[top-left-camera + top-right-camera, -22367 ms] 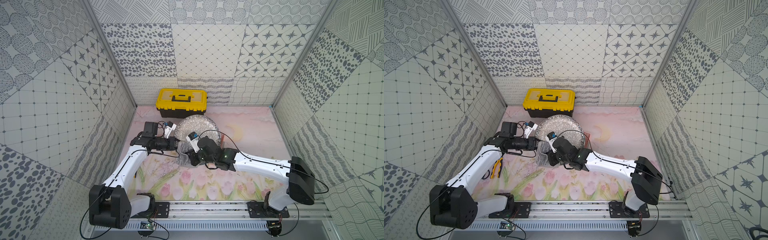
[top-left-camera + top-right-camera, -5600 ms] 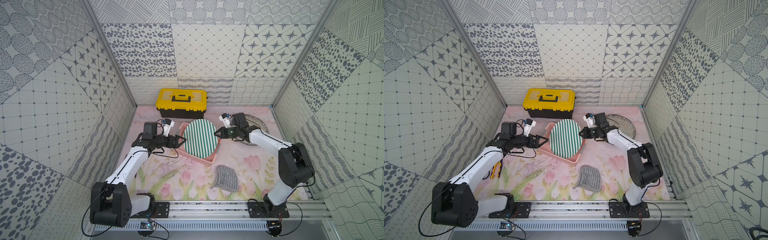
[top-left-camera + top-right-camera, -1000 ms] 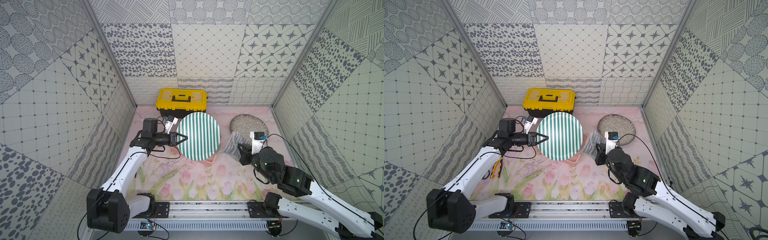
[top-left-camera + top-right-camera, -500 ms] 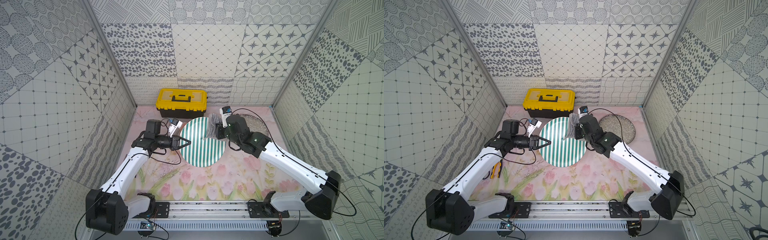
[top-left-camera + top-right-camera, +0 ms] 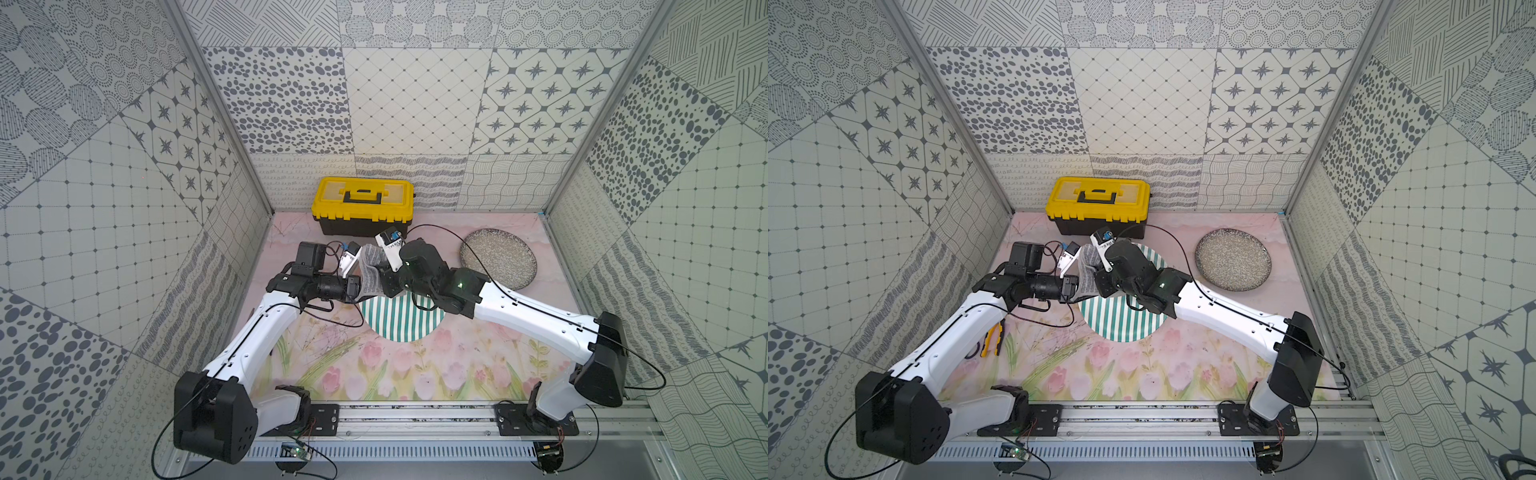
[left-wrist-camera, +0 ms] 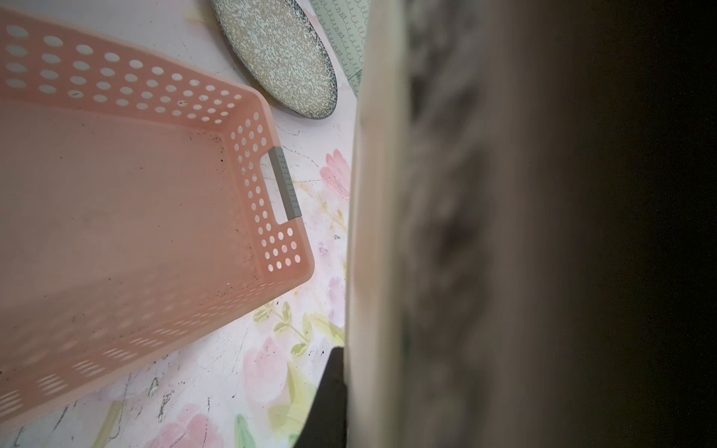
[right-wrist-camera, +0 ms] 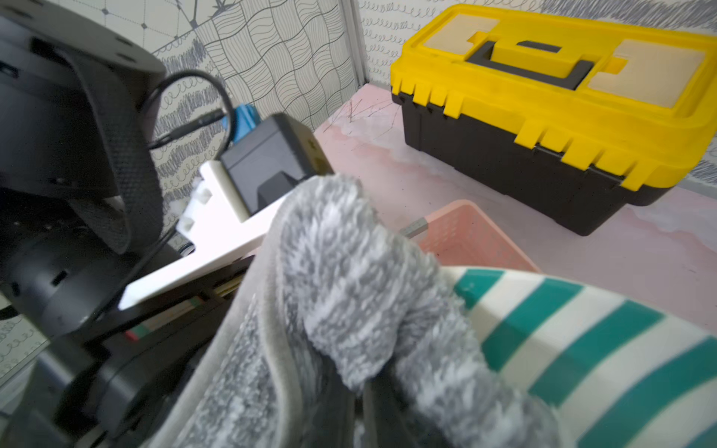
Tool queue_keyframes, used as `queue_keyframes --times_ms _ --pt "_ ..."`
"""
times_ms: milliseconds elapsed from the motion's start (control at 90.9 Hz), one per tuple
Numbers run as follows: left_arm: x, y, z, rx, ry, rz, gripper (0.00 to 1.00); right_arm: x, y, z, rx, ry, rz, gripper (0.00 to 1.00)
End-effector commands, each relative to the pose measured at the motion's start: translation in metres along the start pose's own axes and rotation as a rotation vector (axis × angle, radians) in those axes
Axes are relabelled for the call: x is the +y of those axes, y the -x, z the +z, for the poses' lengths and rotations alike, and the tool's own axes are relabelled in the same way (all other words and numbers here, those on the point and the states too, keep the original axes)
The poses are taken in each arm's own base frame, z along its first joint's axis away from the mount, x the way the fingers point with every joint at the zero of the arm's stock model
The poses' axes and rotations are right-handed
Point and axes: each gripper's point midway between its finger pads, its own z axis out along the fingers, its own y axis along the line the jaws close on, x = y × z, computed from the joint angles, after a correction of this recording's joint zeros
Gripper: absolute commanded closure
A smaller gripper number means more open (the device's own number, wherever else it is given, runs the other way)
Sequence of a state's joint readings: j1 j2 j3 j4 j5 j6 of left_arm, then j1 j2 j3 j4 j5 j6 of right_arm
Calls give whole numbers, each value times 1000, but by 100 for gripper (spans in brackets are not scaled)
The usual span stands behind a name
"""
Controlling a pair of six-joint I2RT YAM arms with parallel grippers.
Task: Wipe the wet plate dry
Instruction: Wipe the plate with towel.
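The left jaws are clamping the rim of the green-striped plate, holding it raised over the pink basket near the middle of the worktop. The right jaws are gripping the grey cloth and pressing it against the plate's edge just beside the left jaws.

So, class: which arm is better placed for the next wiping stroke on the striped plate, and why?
Right. The right end effector is shut on the grey cloth, draped over the rim of the striped plate; the left end effector is shut on the plate.
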State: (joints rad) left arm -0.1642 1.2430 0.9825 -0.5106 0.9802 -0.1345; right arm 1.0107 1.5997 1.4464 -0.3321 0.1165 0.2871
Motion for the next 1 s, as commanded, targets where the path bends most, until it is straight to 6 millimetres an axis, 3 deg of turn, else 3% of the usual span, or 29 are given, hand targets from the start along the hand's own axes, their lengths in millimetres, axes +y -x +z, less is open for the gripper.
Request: queue_keyframes --times_ms 0,121,385,506,583,726,990 --pt "-45 11 -4 -24 -209 219 100 9 -14 12 43 55 28 100" --pt "-47 13 -6 -29 -199 234 100 -13 -16 0 17 -4 86 100" --pt "-51 13 -9 -25 -185 255 100 -118 -46 -45 -27 -219 305 100" --pt "-54 15 -11 -31 -182 266 100 -147 -66 -66 -38 -303 339 100" --pt "-55 17 -11 -33 -181 268 100 -155 -74 -74 -41 -331 345 100" --pt "-56 20 -12 -36 -177 272 100 -139 -74 -67 -19 -281 313 100" --pt "-52 27 -11 -50 -149 258 100 -26 -54 -18 18 -56 82 100"
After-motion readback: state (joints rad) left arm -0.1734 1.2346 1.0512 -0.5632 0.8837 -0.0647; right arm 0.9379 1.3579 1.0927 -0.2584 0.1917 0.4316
